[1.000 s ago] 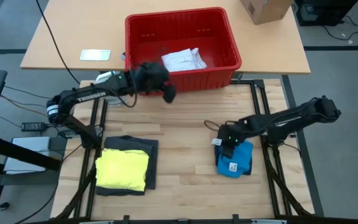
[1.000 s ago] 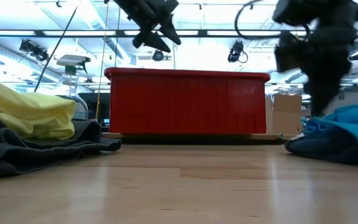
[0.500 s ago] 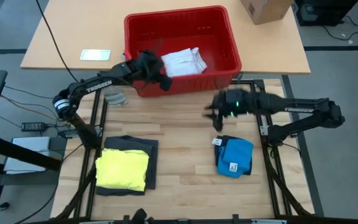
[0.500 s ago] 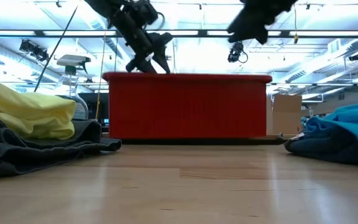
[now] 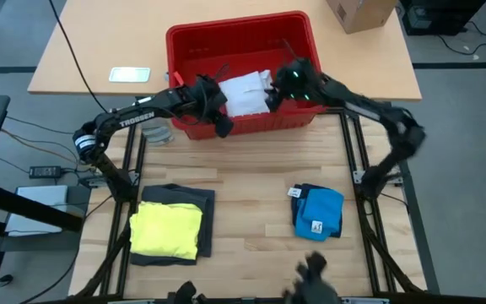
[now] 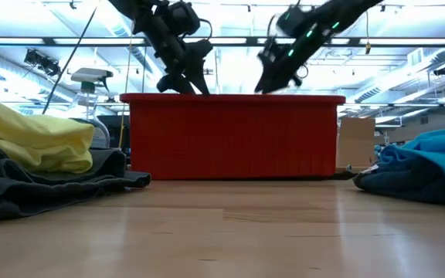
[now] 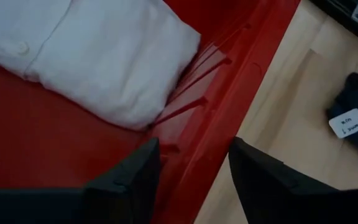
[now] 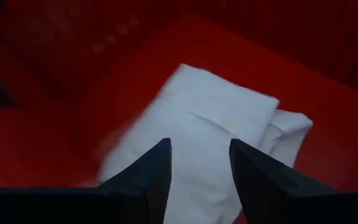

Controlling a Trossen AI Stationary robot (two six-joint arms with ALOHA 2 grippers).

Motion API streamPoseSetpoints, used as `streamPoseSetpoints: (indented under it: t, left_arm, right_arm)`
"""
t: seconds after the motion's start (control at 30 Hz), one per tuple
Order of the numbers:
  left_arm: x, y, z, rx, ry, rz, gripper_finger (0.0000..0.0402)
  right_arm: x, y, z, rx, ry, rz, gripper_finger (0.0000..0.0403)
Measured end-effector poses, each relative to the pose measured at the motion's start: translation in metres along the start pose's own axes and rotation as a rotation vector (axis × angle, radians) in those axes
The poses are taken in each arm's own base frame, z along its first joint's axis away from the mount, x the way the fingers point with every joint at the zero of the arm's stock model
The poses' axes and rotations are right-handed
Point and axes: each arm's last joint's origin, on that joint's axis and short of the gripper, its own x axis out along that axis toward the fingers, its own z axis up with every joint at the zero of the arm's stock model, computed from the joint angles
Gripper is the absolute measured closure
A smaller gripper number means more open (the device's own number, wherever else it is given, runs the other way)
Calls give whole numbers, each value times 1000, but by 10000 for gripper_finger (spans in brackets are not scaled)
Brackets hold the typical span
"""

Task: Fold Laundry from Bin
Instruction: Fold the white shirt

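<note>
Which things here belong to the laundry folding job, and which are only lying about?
Job:
- red bin
- white shirt inside the bin
- yellow garment on the dark grey garment
- blue garment
- left gripper and right gripper, both open at the bin

Lying about:
- cardboard box
- phone

"TROSSEN" is lettered in white along the left arm [image 5: 133, 121]; small white tags are seen on the blue garment [image 5: 319, 213], w/ writing too small to be read.
</note>
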Motion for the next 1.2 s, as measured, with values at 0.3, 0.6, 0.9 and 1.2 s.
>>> streamPoseSetpoints:
  t: [0.3, 0.6, 0.9, 1.2]
  left_arm:
    - [1, 7, 2, 93, -10, 21, 209]
    - [0, 17, 6, 159, -42, 60, 209]
    - [-5, 44, 23, 121, -183, 29, 209]
    - [-5, 52, 24, 144, -194, 23, 209]
  right_arm:
    - [105, -78, 12, 82, 170, 6, 190]
    - [166, -114, 4, 204, 298, 59, 68]
    - [199, -119, -21, 318, 437, -36, 18]
    - [222, -118, -51, 370, 520, 51, 98]
